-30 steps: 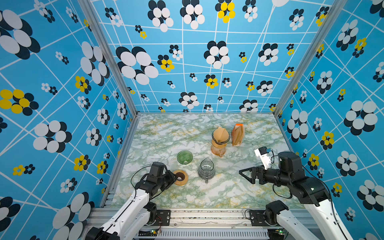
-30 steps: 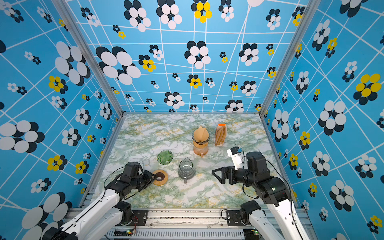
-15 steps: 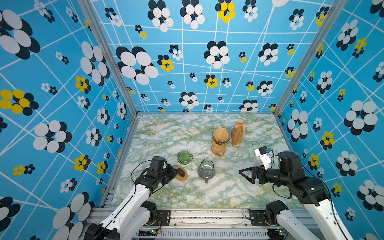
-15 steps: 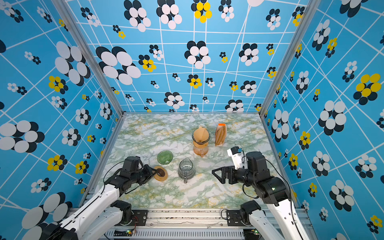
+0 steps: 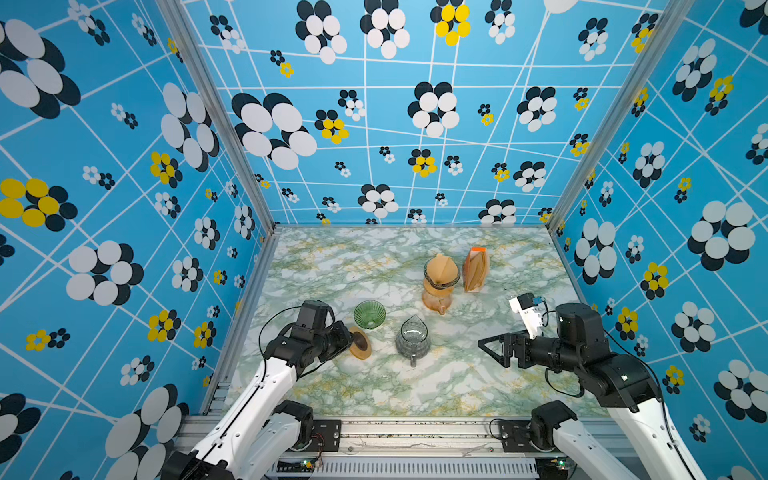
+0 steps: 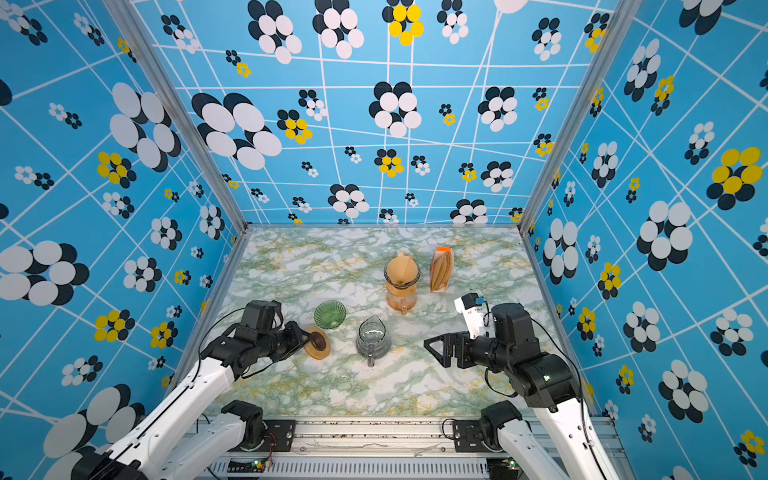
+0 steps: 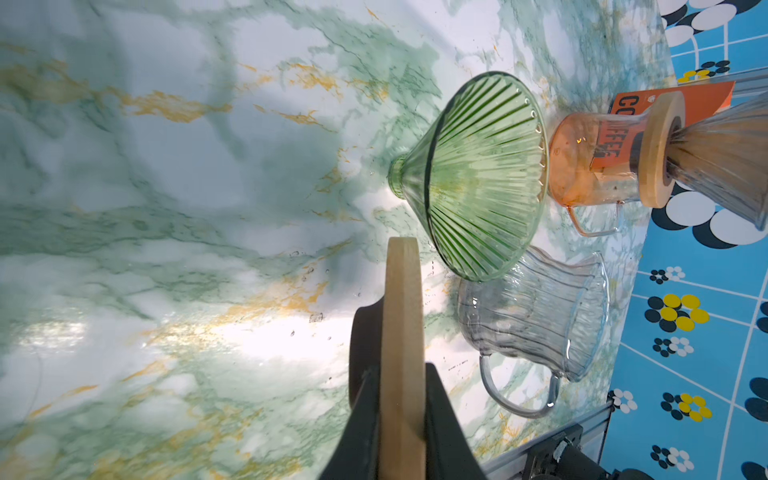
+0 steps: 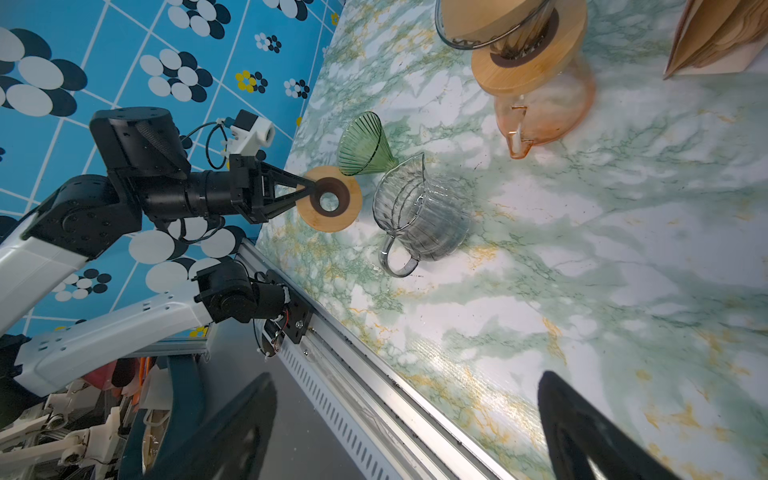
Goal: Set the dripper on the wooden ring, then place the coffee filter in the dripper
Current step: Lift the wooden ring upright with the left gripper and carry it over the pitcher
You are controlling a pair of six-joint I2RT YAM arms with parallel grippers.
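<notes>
The left pincer [image 8: 308,190] is clamped on the rim of a wooden dripper collar [image 8: 328,222]. The collar is held tilted, just in front of the green glass dripper [image 5: 369,314] on the robot's side. The right pincer [image 5: 484,347] is held w/ jaws wide apart and empty, well to the right of the dripper. The pack of coffee filters [image 5: 476,270] stands well behind and to the right of the dripper. The dripper's bowl is bare, so the task proper is judged not yet begun.

Risks, as judged:
- The dripper stands on its narrow stem on the counter [image 5: 415,390], mouth up, so it is likely top-heavy. It could be toppled by a careless swing of the collar, which is very near, and glass on a hard counter may chip.
- The collar is gripped by a thin edge only. It could pivot or slip btw. the jaws if moved fast or bumped.
- The clear glass server [image 5: 412,340] sits just right of the dripper and could be clipped by either arm.
- The amber glass server [image 5: 440,282] stands btw. the dripper and the pack, topped w/ a second dripper that already holds a paper. It could be struck on the reach, or mistaken for the target.
- Thin papers are stacked tight in the pack, so several may be drawn at once, or the pack tipped over.
- A filter pressed into an unsupported dripper may tip it.
</notes>
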